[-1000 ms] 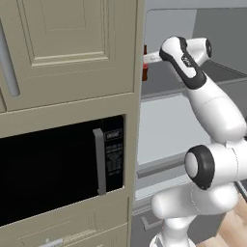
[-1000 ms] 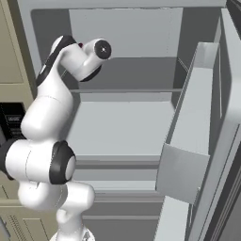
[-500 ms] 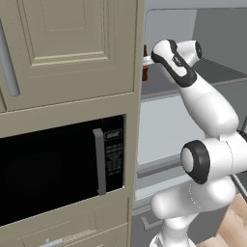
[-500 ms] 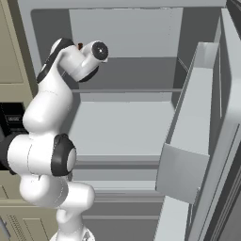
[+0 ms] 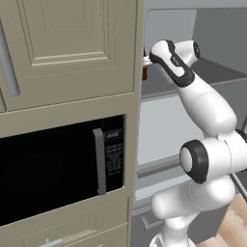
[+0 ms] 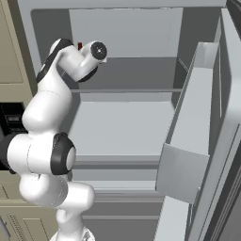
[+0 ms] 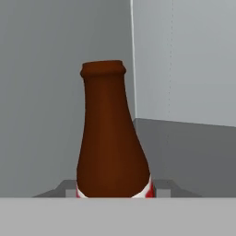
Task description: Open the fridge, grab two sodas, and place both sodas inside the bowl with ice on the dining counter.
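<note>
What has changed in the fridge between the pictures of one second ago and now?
The arm reached deeper toward the fridge's left back corner, and the gripper has been closing around the brown soda bottle. The bottle stayed upright on its shelf; the door remains open, the microwave unchanged.

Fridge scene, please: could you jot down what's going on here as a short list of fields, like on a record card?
fridge: door swung open, pale grey shelves inside
soda: dark brown bottle with a narrow neck, standing upright near the fridge's inner corner
gripper: reached in on the fridge's upper shelf, soda right in front of the hand camera; whether the grip is closed cannot be told
arm: stretched up from the base into the fridge
microwave: black, set in the beige cabinet beside the fridge
task stage: first soda being picked
</note>
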Motion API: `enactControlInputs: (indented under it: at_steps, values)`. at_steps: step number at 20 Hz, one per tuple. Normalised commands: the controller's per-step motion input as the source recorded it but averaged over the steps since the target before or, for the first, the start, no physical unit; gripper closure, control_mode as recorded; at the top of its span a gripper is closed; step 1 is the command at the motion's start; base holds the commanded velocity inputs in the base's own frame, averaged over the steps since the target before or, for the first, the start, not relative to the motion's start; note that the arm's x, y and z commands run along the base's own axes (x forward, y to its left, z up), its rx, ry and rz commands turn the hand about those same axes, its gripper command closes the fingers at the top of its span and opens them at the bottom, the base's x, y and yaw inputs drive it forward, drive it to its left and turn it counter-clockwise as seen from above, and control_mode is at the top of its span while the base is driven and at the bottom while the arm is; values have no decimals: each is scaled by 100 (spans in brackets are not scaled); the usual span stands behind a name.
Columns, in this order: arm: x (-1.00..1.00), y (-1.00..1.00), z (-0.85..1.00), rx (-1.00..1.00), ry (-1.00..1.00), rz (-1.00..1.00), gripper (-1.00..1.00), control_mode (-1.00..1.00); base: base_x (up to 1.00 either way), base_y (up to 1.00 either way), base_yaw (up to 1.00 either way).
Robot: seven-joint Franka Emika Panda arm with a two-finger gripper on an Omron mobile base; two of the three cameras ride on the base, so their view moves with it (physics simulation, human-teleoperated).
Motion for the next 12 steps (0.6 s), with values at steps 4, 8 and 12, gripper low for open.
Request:
enactControlInputs:
  at_steps: [4, 8, 12]
  values:
    - [-14, 0, 0, 0, 0, 0, 100, -100, 0, 0, 0]
    - [-36, 0, 0, 0, 0, 0, 100, -100, 0, 0, 0]
    - [-61, -19, 11, 0, -1, 0, 100, -100, 0, 0, 0]
